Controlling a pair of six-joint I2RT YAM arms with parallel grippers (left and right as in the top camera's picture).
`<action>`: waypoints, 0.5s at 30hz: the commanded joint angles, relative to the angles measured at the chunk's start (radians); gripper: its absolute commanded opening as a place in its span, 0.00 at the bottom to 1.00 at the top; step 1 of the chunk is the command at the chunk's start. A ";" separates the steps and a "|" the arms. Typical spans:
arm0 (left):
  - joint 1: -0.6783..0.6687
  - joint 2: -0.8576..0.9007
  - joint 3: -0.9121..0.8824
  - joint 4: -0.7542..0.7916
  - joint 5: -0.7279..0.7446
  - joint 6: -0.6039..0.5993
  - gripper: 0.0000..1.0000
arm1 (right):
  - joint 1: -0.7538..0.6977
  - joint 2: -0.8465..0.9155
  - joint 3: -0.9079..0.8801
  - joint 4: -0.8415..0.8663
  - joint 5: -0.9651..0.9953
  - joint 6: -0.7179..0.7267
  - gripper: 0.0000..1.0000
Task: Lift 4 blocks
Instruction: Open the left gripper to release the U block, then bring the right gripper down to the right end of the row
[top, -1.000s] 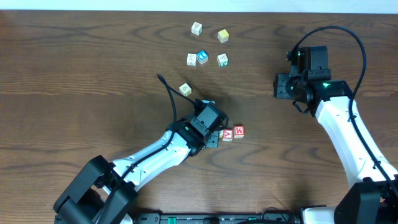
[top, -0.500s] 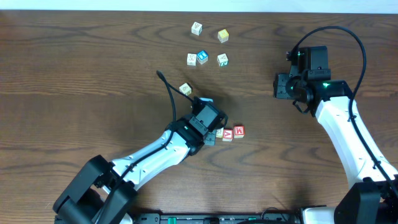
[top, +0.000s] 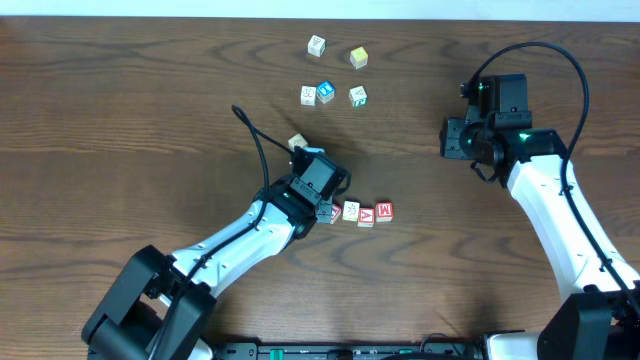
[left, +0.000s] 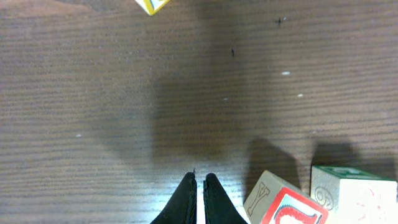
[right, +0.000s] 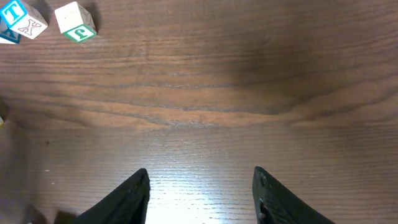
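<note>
I see my left gripper pinched closed on nothing, tips just beside one end of the row of blocks, probably to nudge them together for lifting. My right gripper hangs parted and empty, well apart from that row.

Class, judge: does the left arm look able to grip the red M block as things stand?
Probably not: the left end effector is shut, and the pale block and neighbouring red block lie between it and the red M block.
</note>
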 joint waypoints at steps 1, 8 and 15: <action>0.003 -0.003 -0.014 -0.013 -0.013 0.009 0.08 | 0.002 0.011 -0.011 -0.006 -0.013 -0.003 0.48; 0.003 0.040 -0.019 -0.007 -0.013 0.009 0.08 | 0.017 0.010 -0.048 -0.013 -0.035 0.001 0.21; 0.003 0.040 -0.021 0.024 -0.014 0.009 0.08 | 0.076 0.010 -0.159 -0.014 -0.035 0.051 0.09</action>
